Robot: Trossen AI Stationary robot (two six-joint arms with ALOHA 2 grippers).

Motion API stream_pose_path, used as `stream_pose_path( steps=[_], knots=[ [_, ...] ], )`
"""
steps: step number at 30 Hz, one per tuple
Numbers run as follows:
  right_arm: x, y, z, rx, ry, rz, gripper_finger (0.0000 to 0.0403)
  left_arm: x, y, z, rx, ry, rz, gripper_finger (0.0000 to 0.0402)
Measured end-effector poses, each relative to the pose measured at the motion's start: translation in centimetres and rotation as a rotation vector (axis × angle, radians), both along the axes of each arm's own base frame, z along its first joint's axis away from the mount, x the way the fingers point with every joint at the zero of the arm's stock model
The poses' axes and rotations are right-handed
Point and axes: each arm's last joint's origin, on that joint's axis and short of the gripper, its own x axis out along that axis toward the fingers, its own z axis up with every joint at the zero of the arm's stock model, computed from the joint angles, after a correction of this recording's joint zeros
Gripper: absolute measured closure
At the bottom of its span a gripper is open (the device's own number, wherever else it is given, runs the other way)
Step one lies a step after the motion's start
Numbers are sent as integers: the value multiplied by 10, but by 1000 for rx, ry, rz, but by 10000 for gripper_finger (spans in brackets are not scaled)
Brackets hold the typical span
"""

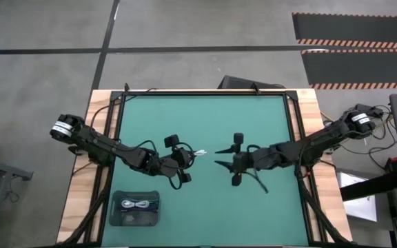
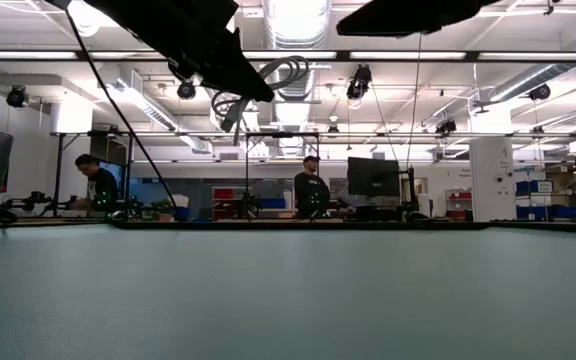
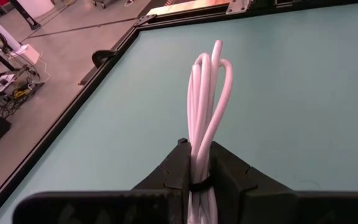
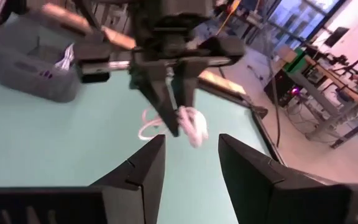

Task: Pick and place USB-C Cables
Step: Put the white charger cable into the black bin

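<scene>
My left gripper [image 1: 191, 154] hovers over the middle of the green table, shut on a white USB-C cable bundle [image 3: 209, 87]. The same cable [image 4: 190, 126] shows in the right wrist view, between the left arm's fingers. My right gripper [image 1: 217, 158] faces it from the table's right, open and a short way off, its fingers [image 4: 143, 163] holding nothing. A second white cable [image 1: 137, 204] lies in the grey bin [image 1: 118, 215]. The black cables loop along both arms. My left gripper pinches the white bundle between its two fingers [image 3: 176, 165] near a black tie [image 3: 201, 183] wrapped around it. The bundle lies along the fingers, and its looped end [image 3: 216, 53] sticks out past the fingertips toward the table's right. It is lifted clear of the table.
The grey bin [image 4: 33, 65] stands near the table's near left corner. A dark rail [image 1: 205, 94] frames the mat. People stand at benches [image 2: 311, 190] in the room beyond the far edge. Bare green mat [image 1: 205, 207] lies beneath both grippers.
</scene>
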Motion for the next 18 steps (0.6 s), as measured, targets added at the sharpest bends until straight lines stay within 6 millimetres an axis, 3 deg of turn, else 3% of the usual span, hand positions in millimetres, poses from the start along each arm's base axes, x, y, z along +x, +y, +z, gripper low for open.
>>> stream_pose_path(
  steps=[6, 11, 18],
  knots=[
    [-30, -20, -1, 54, -110, -32, 270, 0, 0, 0, 0, -1, 0, 375],
    [-51, -35, -13, 117, -186, -74, 275, 0, 0, 2, 0, -5, -5, 375],
    [-61, -56, -30, 194, -255, -66, 274, 6, -3, 14, 13, -7, -79, 375]
  ],
)
